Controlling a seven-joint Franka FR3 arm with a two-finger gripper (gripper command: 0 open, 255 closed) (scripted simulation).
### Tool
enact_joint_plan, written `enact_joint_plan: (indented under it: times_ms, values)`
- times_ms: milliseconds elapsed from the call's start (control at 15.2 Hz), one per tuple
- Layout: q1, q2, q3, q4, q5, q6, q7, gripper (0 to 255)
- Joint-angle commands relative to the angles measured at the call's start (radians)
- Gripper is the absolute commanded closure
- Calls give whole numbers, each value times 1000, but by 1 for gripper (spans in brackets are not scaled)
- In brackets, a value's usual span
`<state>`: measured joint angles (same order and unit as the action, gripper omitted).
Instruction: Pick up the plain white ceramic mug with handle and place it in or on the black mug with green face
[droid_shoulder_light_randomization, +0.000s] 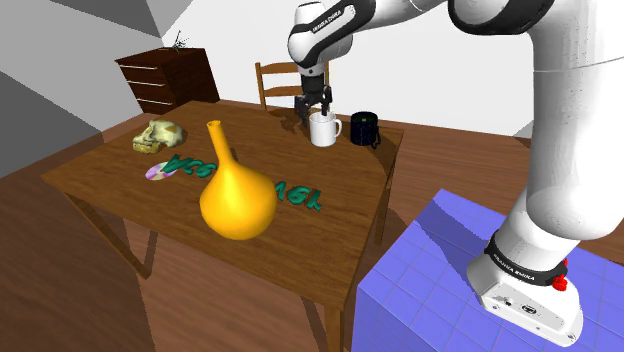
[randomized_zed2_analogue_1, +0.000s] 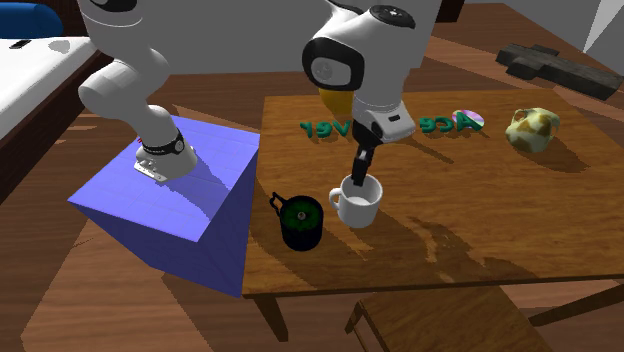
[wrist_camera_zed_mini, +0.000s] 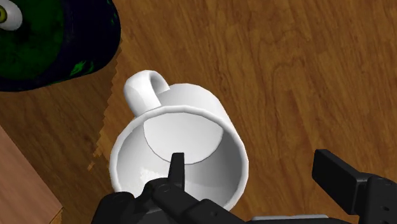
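The white mug (droid_shoulder_light_randomization: 322, 129) (randomized_zed2_analogue_1: 357, 203) (wrist_camera_zed_mini: 191, 127) stands upright on the wooden table (droid_shoulder_light_randomization: 110, 175), handle towards the black mug. Close beside it stands the black mug with the green face (droid_shoulder_light_randomization: 364, 128) (randomized_zed2_analogue_1: 300, 222) (wrist_camera_zed_mini: 57, 38), also upright, near the table edge by the stand. My gripper (droid_shoulder_light_randomization: 313, 108) (randomized_zed2_analogue_1: 361, 172) (wrist_camera_zed_mini: 254, 162) points straight down over the white mug and is open. One finger (wrist_camera_zed_mini: 177, 167) dips inside the mug's mouth, the other (wrist_camera_zed_mini: 336, 177) hangs outside, so the mug's wall lies between them untouched.
A large yellow long-necked vase (droid_shoulder_light_randomization: 236, 195) stands near the table's front edge, with green letters (droid_shoulder_light_randomization: 300, 195), a disc (droid_shoulder_light_randomization: 158, 172) and a skull (droid_shoulder_light_randomization: 160, 137) around it. A chair (droid_shoulder_light_randomization: 280, 85) is behind the table, a dresser (droid_shoulder_light_randomization: 165, 78) farther back. The blue stand (droid_shoulder_light_randomization: 450, 280) adjoins the table.
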<state>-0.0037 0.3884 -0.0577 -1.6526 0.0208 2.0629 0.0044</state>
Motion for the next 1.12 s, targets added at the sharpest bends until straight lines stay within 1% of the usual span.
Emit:
enact_joint_plan:
  times_ms: [0, 396, 924, 990, 1056]
  values:
    - [-3, 33, 0, 17, 3, 16, -2, 0]
    - [-4, 64, 1, -13, 5, 78, -4, 0]
    - [-4, 64, 1, -13, 5, 77, -4, 0]
    - [-4, 64, 1, -13, 5, 77, -4, 255]
    - [-4, 64, 1, -13, 5, 77, -4, 255]
